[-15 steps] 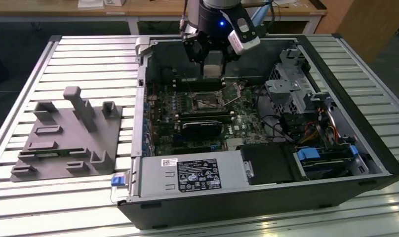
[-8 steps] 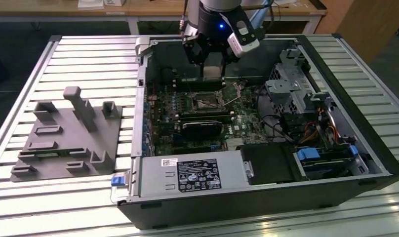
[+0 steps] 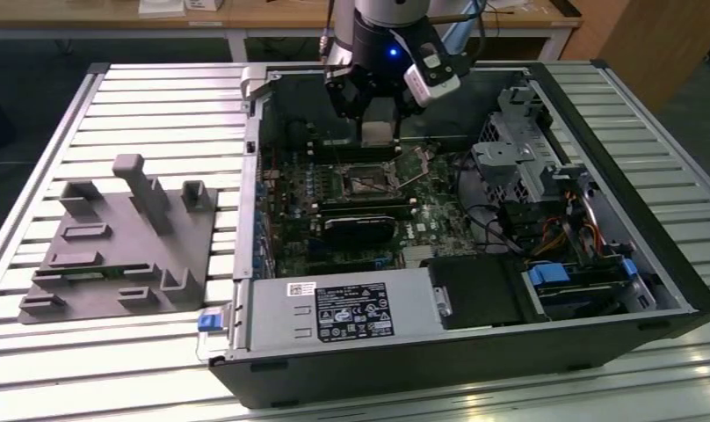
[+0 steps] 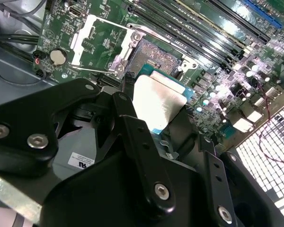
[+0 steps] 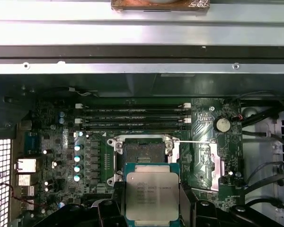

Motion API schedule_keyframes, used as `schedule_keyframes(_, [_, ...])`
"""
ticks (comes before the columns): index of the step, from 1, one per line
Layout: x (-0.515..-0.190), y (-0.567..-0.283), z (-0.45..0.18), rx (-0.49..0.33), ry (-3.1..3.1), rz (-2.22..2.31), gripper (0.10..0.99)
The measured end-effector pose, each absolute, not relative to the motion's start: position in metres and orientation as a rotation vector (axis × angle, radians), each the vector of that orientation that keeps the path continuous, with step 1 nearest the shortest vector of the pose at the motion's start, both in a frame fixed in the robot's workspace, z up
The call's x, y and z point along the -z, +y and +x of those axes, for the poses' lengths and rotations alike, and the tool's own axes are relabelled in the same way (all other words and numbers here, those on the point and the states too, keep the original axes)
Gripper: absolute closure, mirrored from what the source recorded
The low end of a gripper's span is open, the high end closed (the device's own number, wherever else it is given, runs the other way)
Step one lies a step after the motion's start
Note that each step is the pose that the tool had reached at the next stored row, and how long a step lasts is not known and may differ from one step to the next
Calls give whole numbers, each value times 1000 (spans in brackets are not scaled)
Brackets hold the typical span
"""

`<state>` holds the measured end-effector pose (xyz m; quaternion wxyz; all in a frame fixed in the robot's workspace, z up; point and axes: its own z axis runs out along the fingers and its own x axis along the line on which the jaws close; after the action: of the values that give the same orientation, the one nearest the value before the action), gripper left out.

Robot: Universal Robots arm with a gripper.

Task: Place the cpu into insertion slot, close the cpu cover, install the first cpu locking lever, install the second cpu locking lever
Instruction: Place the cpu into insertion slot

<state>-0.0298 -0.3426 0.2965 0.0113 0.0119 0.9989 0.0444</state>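
Note:
My gripper (image 3: 379, 119) hangs over the open computer case, shut on the cpu (image 3: 380, 132), a flat square chip with a silver-grey top. Both wrist views show the cpu (image 5: 152, 196) (image 4: 158, 99) pinched between black fingers (image 5: 114, 208) on two opposite edges. The insertion slot (image 5: 141, 158) (image 4: 154, 59) (image 3: 361, 180) lies bare on the green board, just beyond the chip and apart from it. The cpu cover (image 5: 211, 163) (image 4: 87, 40), a silvery frame with a window, is swung open beside the socket. A thin wire lever (image 5: 194, 142) runs along the socket's edge.
Long memory slots (image 5: 132, 118) lie just past the socket. A black card (image 3: 361, 220) sits on its near side in the exterior view. A power supply (image 3: 344, 312) and drive cage (image 3: 519, 158) crowd the case. A grey fixture (image 3: 120, 237) stands on the slatted table (image 3: 155, 97) at the exterior view's left.

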Motion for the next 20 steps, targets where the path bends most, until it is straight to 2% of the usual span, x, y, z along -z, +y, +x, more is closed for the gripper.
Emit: schedule_keyframes(20, [-278, -343, -30, -138, 3114, 37, 545])
